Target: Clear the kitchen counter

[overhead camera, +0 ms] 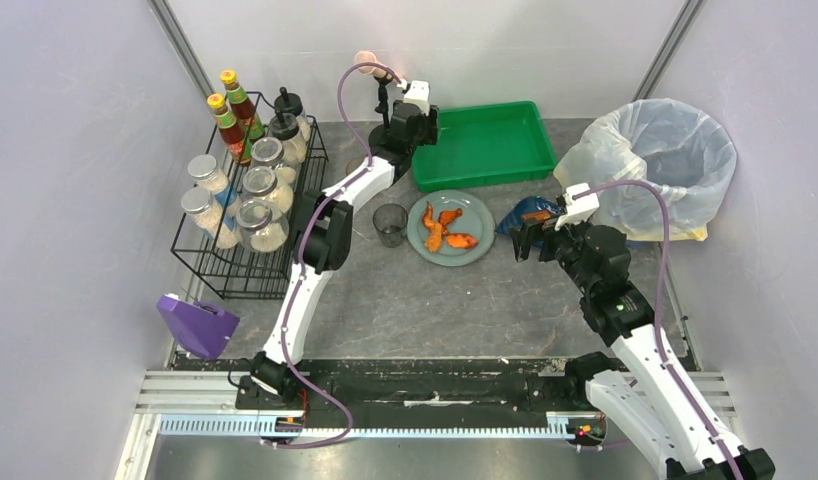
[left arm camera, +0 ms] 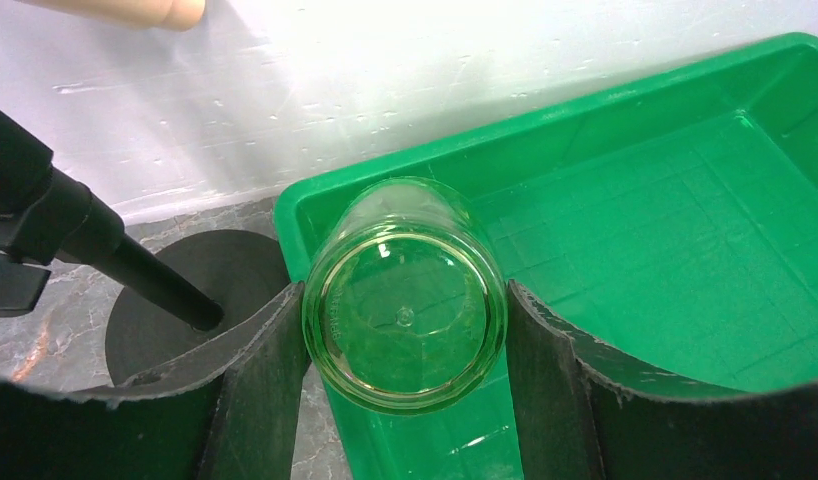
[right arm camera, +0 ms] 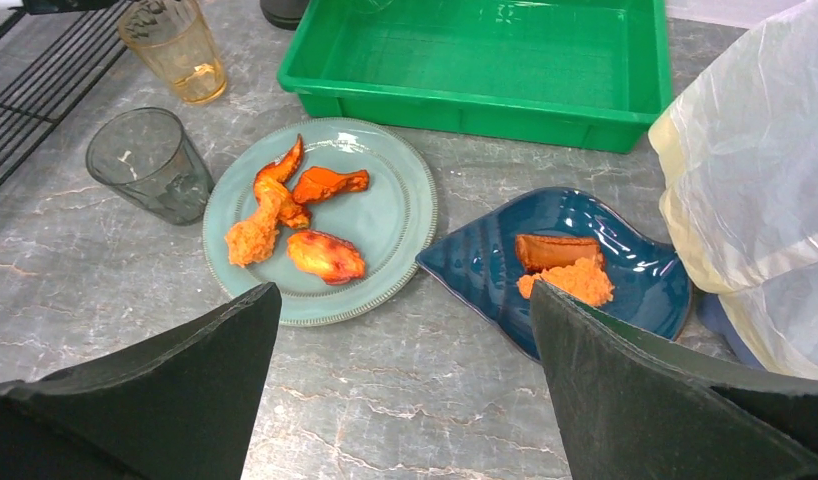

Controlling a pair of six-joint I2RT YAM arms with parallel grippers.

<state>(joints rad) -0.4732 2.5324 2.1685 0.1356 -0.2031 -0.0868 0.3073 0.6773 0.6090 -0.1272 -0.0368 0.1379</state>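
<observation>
Surface: kitchen counter (overhead camera: 435,310), dark grey and mottled, filling centre of overhead frame, black rail along lower edge. Left arm: stretched far up-frame from lower-left base, elbow bent beside wire rack (overhead camera: 247,283), wrist tipped down at upper centre. Left gripper (left arm camera: 405,335): clamped on clear glass (left arm camera: 405,300), one finger against each side, glass seen end-on, held over left rim of green tray (overhead camera: 495,150). Right arm: folded at lower right, forearm angled up-left toward centre. Right gripper (right arm camera: 403,300): jaws spread wide, nothing between them, hovering above counter at edge of blue dish, grey-green plate (right arm camera: 395,215) with orange food pieces on far side of it. Also on counter: dark tumbler (right arm camera: 150,165) left of plate; amber glass (right arm camera: 175,50), upper left of right wrist frame; white bag (overhead camera: 665,160), right of dish.
</observation>
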